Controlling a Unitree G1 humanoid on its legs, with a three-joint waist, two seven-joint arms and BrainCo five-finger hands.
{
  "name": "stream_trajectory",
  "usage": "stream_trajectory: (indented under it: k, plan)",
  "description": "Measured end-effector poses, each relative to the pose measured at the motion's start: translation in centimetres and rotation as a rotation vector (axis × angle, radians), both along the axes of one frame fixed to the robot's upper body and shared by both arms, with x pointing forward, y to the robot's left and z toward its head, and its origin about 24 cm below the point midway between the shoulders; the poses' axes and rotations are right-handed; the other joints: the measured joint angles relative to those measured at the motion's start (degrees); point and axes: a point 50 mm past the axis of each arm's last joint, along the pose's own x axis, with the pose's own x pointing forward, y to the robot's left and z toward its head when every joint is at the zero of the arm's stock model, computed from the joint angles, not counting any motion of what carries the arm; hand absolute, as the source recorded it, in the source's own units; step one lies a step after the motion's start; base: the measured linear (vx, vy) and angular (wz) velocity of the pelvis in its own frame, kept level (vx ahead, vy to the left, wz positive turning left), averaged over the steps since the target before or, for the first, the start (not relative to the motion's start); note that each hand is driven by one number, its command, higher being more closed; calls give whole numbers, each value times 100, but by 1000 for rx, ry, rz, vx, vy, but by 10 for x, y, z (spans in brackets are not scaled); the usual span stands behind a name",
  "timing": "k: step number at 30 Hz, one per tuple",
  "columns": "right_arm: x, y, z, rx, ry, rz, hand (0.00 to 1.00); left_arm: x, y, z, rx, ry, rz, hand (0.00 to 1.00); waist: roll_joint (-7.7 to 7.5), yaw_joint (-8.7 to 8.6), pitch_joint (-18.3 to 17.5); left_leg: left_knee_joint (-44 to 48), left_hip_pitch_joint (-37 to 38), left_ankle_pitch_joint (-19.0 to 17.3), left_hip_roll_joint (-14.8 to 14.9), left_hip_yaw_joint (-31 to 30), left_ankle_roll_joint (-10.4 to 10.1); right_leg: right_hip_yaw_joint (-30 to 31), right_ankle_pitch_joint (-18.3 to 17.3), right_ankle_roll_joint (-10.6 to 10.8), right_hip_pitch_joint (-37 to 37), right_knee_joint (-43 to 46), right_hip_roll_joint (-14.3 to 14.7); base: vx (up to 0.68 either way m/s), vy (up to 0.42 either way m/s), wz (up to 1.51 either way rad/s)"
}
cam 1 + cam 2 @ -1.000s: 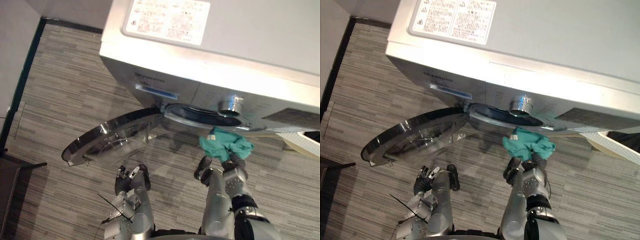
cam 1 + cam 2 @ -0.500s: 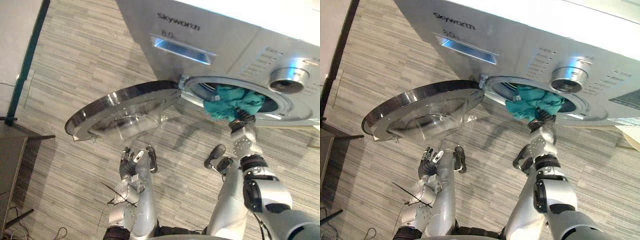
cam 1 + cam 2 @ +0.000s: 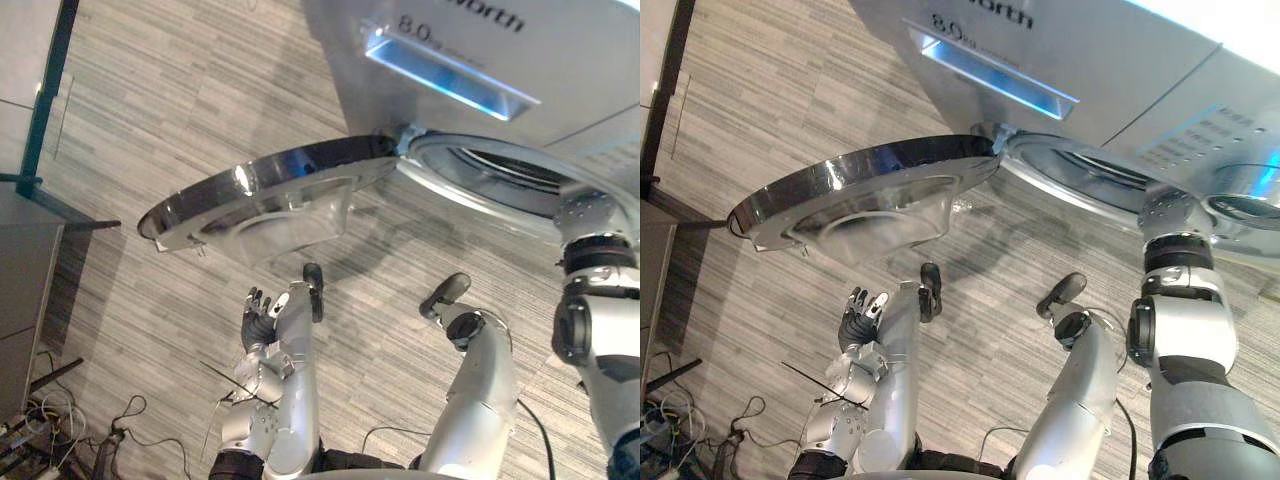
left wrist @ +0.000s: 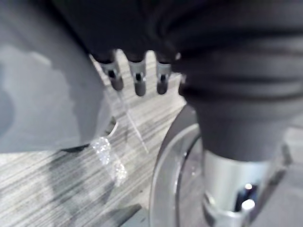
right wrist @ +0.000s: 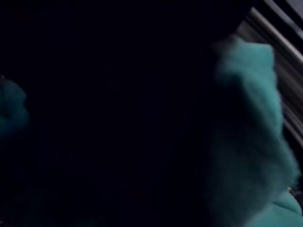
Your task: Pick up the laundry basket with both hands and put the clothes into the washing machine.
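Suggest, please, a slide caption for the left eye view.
Right arm reaches into the washing machine beside its swung-open door; left hand hangs open below the door.

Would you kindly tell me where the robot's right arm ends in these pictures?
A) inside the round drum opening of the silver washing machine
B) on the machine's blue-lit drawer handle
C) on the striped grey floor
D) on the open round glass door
A: the right arm passes over the rim of the silver washing machine's round drum opening, and the right wrist view shows teal cloth in the dark inside.
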Motion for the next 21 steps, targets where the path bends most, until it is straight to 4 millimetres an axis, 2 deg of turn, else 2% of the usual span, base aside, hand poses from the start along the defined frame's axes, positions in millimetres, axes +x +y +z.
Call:
stream_trajectory:
  k: [5,7,12,18,21]
  plan:
    - [-14,-10,38,24,-159,-44,0,3,0,11,-21,-43,19,0,12,62,5,149,-497,79,0,-12,90,1,245,-18,-354,-140,31,-79,15,-6]
    - [-19,-13,46,63,-218,-53,0,3,0,13,-22,-48,20,0,10,103,7,220,-596,87,0,-12,103,28,314,-38,-440,-125,33,-79,15,-7]
    - [-21,-16,46,97,-225,-76,0,4,1,17,-29,-66,28,0,4,128,12,242,-621,95,2,-13,116,36,332,-41,-452,-137,34,-45,-16,-1]
    - [-10,-6,41,-76,-99,4,0,4,1,19,-35,-79,31,0,0,108,14,312,-605,94,114,-39,116,-17,488,-99,-317,-350,230,-38,-10,-10]
    - [-5,-7,18,-154,30,17,0,4,1,18,-35,-75,28,0,0,106,14,212,-412,94,113,-74,115,-81,499,-88,-61,-446,261,-58,-26,6]
